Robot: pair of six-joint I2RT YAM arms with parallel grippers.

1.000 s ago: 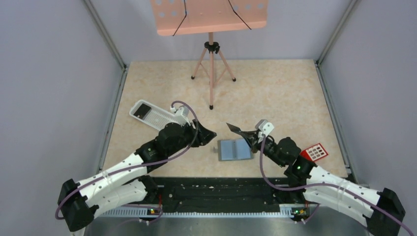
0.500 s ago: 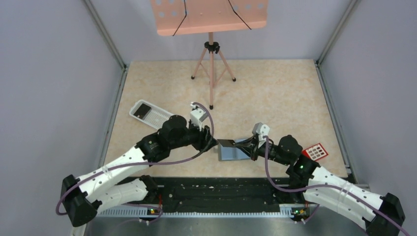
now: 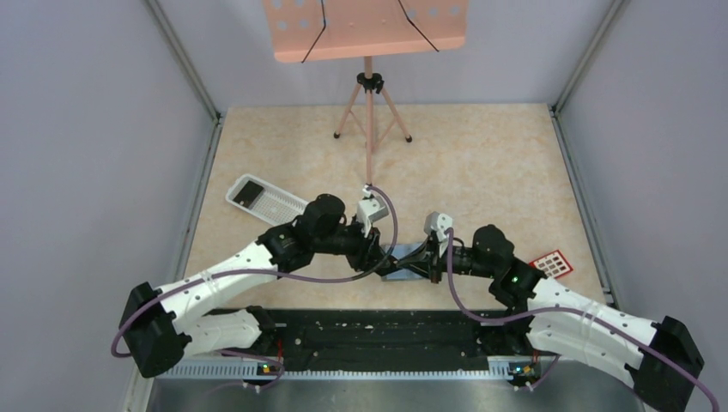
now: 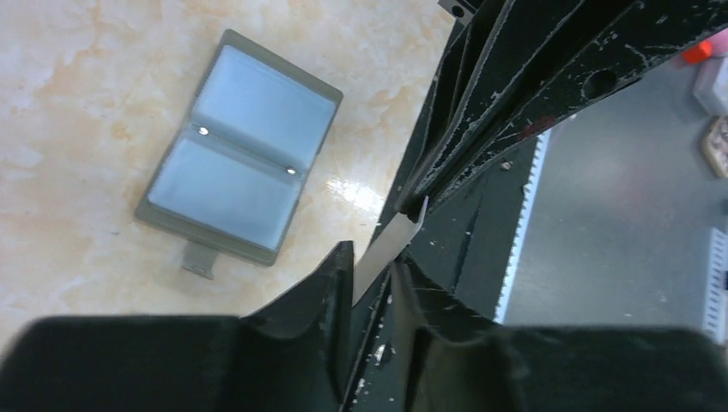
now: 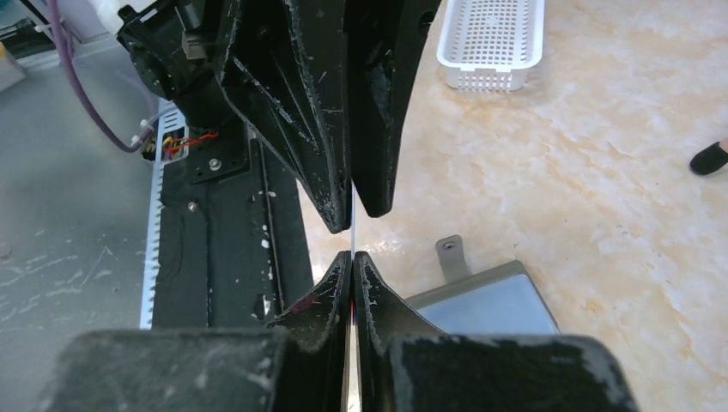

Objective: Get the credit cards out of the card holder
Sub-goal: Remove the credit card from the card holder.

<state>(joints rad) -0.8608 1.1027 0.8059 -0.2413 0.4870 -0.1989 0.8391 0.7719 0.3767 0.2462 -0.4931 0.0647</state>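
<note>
Right fingers [image 5: 322, 296] are pinched tight on a thin card [image 4: 391, 245], held over the table [image 4: 77, 77] just beside the open holder [image 4: 236, 167]. Left fingers [image 4: 326, 279] straddle its free end, narrowly apart; whether they grip it cannot be told. Light, stiff, likely slick: clamp flat across both faces, well in from the edge.

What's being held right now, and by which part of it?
A thin card, seen edge-on: the right pincer pinches one edge, and the left pincer flanks the opposite edge; whether it clamps is unclear.

Slate-grey card holder [image 4: 236, 159] open flat; red gridded card [image 3: 551, 263] well apart rightward; thin pale card [image 4: 388, 247] aloft, edge-on.
</note>
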